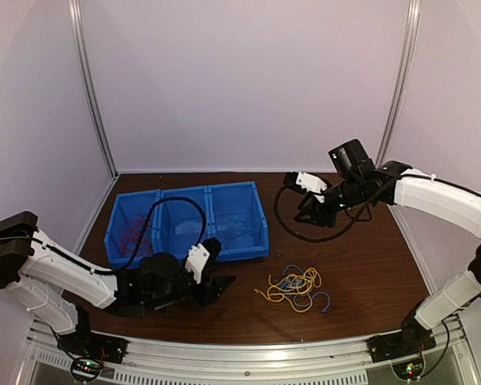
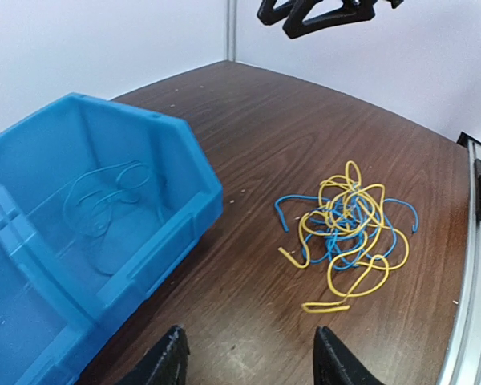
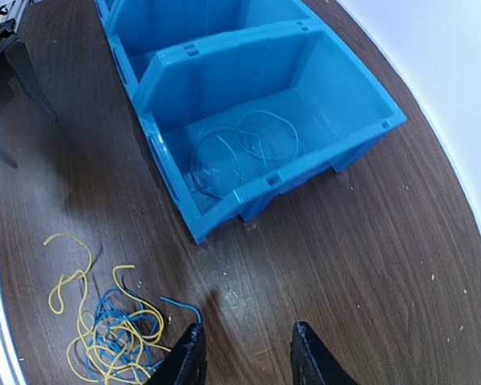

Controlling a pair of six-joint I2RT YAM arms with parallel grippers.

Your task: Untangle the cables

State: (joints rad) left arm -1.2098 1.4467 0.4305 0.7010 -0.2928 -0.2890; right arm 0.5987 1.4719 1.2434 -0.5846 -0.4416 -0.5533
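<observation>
Cables (image 1: 297, 285) lie tangled on the table (image 1: 369, 265), well apart from both jaws.

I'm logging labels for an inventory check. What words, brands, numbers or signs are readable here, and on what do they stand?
None: no text is readable in any view. The blue bins, the yellow and blue cables and the table carry no visible label, brand or number.

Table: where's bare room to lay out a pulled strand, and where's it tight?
Free: the wood right of the blue bins and behind and right of the cable tangle, out to the right edge. Tight: in front of the bins, left of the tangle, where the left end effector is.
</observation>
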